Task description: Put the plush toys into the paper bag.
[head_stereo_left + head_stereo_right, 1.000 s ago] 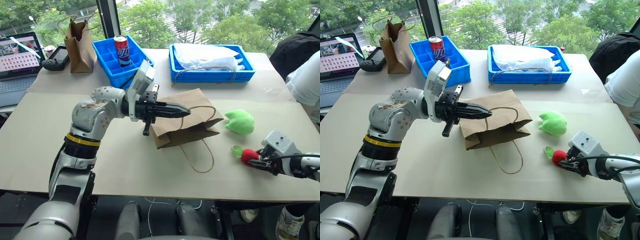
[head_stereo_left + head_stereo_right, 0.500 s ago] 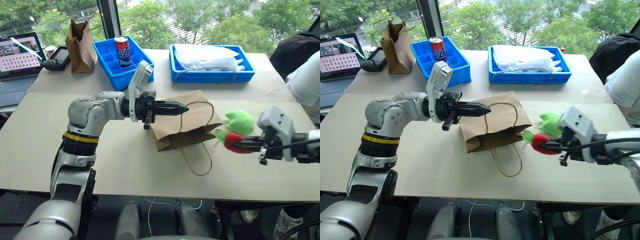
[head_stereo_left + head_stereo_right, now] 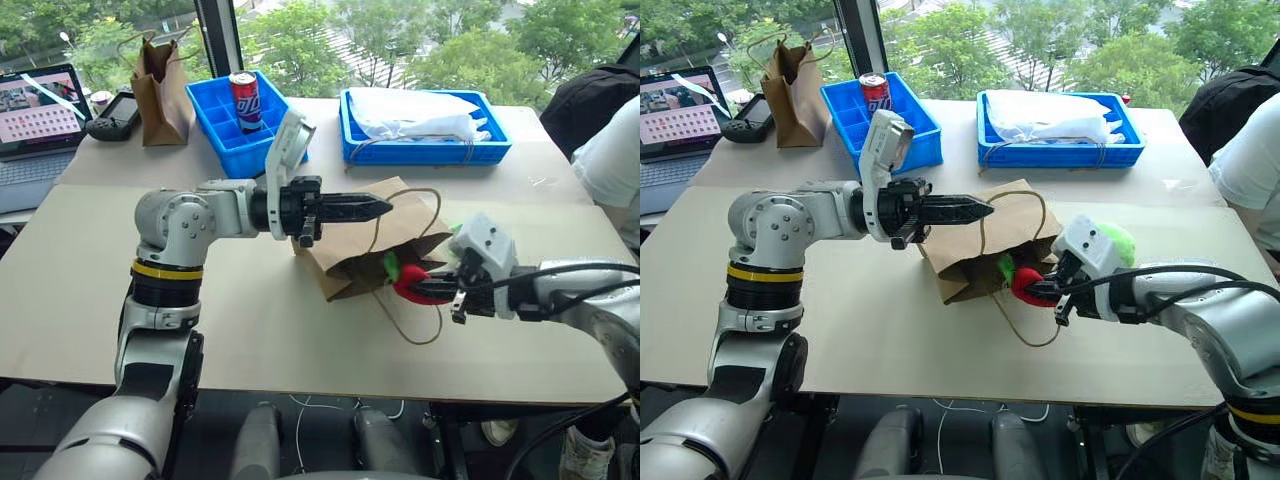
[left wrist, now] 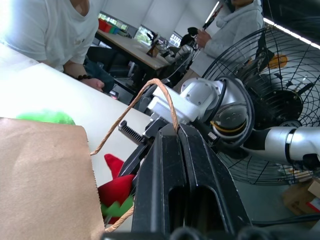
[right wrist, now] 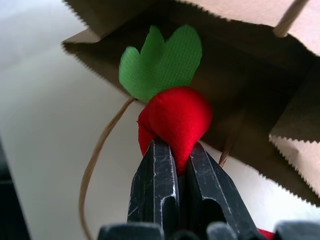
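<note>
Right gripper: about midway between the table's front and back edges, right of centre; its fingers pinch the red plush toy by its tail end, leaf tip leading toward the bag.
Red toy: held clear of the tabletop, its green tip right at the mouth of the paper bag, not yet past the lip as far as the head views tell.
Lower handle: lies loose on the table under the toy; I judge it could snag the fingers if the gripper dips.
Bag mouth: faces the right gripper and gapes as a dark opening in the right wrist view; the bag lies on its side near the table's middle.
Left gripper: fingers pressed together on the bag's upper cord handle, lifting the top lip.
Step in hand: push the red toy well inside before letting go, keeping the upper handle raised so the mouth does not sag.
Risk: released at the lip, the toy may roll back out.
Lime-green toy: on the table beyond the right gripper, toward the right edge, largely hidden; not yet bagged.
</note>
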Robot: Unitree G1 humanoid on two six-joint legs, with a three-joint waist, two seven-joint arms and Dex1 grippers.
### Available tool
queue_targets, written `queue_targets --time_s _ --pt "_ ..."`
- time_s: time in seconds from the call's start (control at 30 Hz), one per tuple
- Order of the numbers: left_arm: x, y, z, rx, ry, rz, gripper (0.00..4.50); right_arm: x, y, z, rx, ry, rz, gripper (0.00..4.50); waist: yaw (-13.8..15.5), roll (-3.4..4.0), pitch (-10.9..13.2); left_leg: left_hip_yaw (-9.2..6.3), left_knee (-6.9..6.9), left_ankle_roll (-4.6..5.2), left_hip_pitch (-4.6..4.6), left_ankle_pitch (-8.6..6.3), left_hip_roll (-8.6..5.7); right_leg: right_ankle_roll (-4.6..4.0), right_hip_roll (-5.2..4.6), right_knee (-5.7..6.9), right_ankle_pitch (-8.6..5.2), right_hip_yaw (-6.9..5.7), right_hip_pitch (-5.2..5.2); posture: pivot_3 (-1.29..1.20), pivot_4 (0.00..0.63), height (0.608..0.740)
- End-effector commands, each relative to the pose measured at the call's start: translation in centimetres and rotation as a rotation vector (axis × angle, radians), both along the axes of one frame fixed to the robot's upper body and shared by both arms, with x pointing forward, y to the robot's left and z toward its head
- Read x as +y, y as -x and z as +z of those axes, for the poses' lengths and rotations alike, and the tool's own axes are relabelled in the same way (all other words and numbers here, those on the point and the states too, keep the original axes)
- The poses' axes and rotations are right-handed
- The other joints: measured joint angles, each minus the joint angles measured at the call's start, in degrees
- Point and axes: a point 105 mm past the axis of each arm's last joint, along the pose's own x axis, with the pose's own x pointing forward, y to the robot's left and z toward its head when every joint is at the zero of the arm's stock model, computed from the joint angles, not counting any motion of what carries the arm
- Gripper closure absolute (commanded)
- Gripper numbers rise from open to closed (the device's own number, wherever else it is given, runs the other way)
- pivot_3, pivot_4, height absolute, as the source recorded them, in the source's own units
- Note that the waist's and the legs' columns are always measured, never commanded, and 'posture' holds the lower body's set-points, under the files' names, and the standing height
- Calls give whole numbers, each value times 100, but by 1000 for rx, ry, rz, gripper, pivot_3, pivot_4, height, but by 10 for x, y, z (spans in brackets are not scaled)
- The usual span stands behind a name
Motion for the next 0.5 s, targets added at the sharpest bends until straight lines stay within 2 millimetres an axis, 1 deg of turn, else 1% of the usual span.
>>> queue_targets --time_s 0.03,0.1,0.17,0.23,0.33,0.43,0.5 --pt "-4 9 15 -24 28 -7 4500 1 -20 0 -30 -9 -99 4463 0 0 0 0 0 0 0 0 0 0 0 1 0 0 0 0 150 676" --pt "-6 12 17 -5 43 -16 4500 6 -27 -1 -16 -70 -131 4463 2 0 0 0 0 0 -1 0 -1 -2 0 0 1 1 -1 0 150 676" --pt "-7 15 18 19 55 -28 4500 15 -34 0 20 -207 -173 4463 1 -1 1 -2 -1 0 -2 0 -1 -4 0 0 2 1 -1 0 150 676" --pt "-9 19 17 28 57 -35 4500 18 -37 -6 65 -283 -209 4463 0 -1 1 -3 -4 0 -2 0 -2 -5 1 0 3 1 -3 0 150 676" --pt "-11 20 13 41 52 -26 4500 28 -42 -10 169 -577 -292 4463 8 -3 -1 -7 -11 -2 -3 1 -2 -5 2 1 3 0 -3 0 150 676" --pt "-12 20 11 48 52 -18 4500 34 -46 -16 245 -747 -373 4463 9 -2 -1 -9 -15 -8 -3 5 -3 -6 2 3 3 0 -5 0 150 676" --pt "-12 19 11 47 57 -6 4500 39 -50 -17 276 -823 -421 4463 8 -1 -1 -8 -15 -11 -4 6 -3 -7 1 5 4 1 -8 0 150 676"
